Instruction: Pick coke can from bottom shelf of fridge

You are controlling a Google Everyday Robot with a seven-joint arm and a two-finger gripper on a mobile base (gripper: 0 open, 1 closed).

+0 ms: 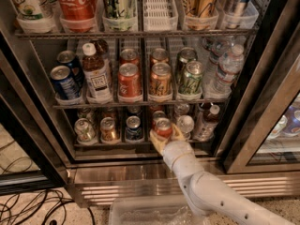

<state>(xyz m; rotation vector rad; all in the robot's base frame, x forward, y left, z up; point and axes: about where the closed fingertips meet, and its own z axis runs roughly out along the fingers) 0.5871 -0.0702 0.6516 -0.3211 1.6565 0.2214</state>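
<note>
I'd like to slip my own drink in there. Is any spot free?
Only the white basket on the top shelf looks empty, between a green drink and gold cans. The bottom shelf is packed: every lane has a can or bottle in front, and the gripper grips the coke can there. The front of the middle shelf is full too.

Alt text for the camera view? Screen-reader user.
A white robot arm reaches into an open fridge, its gripper closed around a red coke can at the front of the bottom shelf. Other cans and bottles fill the racks above and beside it.
</note>
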